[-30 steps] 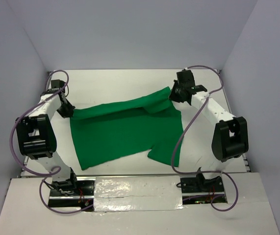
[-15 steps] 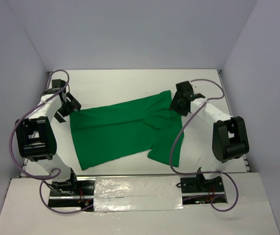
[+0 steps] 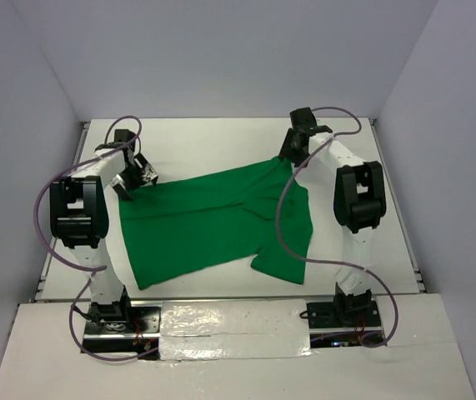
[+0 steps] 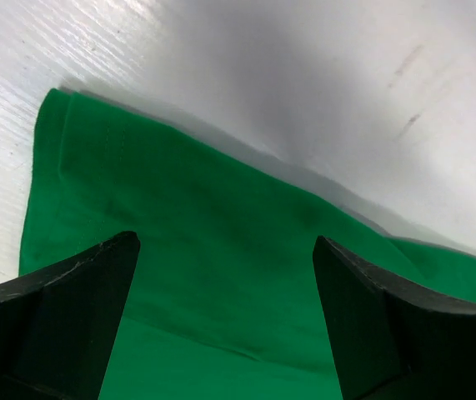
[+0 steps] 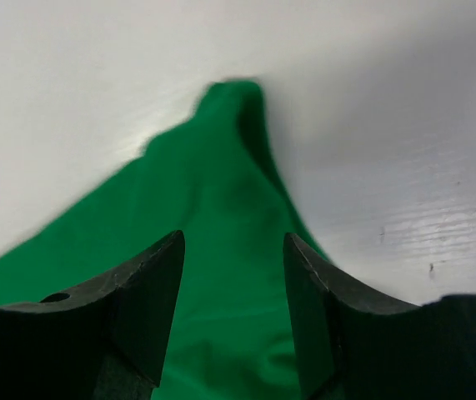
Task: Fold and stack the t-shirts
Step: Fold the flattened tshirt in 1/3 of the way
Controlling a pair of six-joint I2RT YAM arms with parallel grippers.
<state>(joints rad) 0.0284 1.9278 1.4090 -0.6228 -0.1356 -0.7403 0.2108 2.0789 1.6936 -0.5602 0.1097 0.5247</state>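
Tabletop (image 3: 221,133) carries the t-shirt (image 3: 204,229), its far side already folded over toward the near side. Left fingers (image 4: 62,317) are released over its far-left corner. Right fingers (image 5: 142,292) are released over its far-right corner. The flattening step looks about done. The next move needs both to pinch an edge for the next fold. Versus 1 s ago, the far-right flap has dropped flat and both arms have swung inward.

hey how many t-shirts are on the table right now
1. The plain bright green short-sleeved cloth t-shirt lies across the middle of the white table. Another could be hidden beneath it, but none shows.
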